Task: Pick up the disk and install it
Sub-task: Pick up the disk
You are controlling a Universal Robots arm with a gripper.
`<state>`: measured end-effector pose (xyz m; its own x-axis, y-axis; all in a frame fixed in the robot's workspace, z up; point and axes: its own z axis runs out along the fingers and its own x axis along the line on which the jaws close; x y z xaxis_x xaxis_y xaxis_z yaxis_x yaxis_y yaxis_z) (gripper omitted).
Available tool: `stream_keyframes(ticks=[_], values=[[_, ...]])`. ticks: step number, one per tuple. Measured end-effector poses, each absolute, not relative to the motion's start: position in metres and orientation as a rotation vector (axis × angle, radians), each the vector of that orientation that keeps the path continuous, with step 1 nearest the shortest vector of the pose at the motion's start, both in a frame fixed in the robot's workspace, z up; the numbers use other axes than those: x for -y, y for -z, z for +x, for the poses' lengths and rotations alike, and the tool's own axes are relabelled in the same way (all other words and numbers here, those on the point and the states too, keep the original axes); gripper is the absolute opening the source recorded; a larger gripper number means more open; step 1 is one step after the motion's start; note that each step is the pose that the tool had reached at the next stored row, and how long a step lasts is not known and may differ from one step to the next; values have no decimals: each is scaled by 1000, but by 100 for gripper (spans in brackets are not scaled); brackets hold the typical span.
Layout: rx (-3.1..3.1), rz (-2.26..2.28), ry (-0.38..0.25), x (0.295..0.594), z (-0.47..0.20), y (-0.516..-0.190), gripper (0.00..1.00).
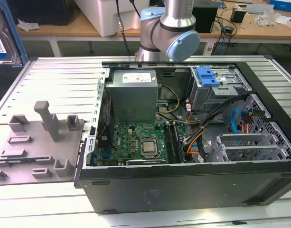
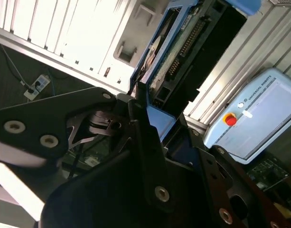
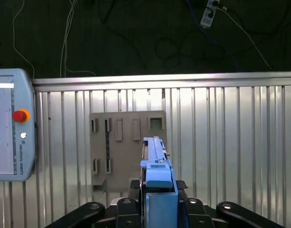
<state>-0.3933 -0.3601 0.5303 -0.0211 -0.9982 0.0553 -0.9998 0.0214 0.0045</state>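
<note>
1. Black gripper (image 3: 157, 189) links frame the near edge of the first wrist view, with one finger (image 3: 129, 186) on each side of a blue-framed slab. The jaws are closed on that slab.
2. Held between the fingers is the disk (image 3: 157, 159), seen edge-on. Its blue carrier is pinched at the near end and the rest projects straight out past the fingertips.
3. In the second wrist view the gripper (image 2: 159, 124) clamps the same disk (image 2: 178, 52). The connector edge and the blue frame run away from the fingers at a slant.
4. Beyond the disk's free end, a grey fixture plate (image 3: 128, 142) with upright holders lies on the slatted aluminium table (image 3: 230, 142), apart from the disk.
5. A teach pendant (image 3: 10, 123) with a red button rests on the same table, off to one side of the gripper.
6. In the exterior view the arm (image 1: 166, 28) shows silver and pale-blue joints behind the open computer case (image 1: 183, 185).
7. The disk (image 1: 3, 33) appears at the exterior view's far left, lifted and well apart from the drive cage (image 1: 221, 90).
</note>
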Motion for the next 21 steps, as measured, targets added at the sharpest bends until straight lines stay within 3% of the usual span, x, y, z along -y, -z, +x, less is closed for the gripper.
stream_keyframes(ticks=[21], values=[[2214,2167,-55,385,-320,-530,37]])
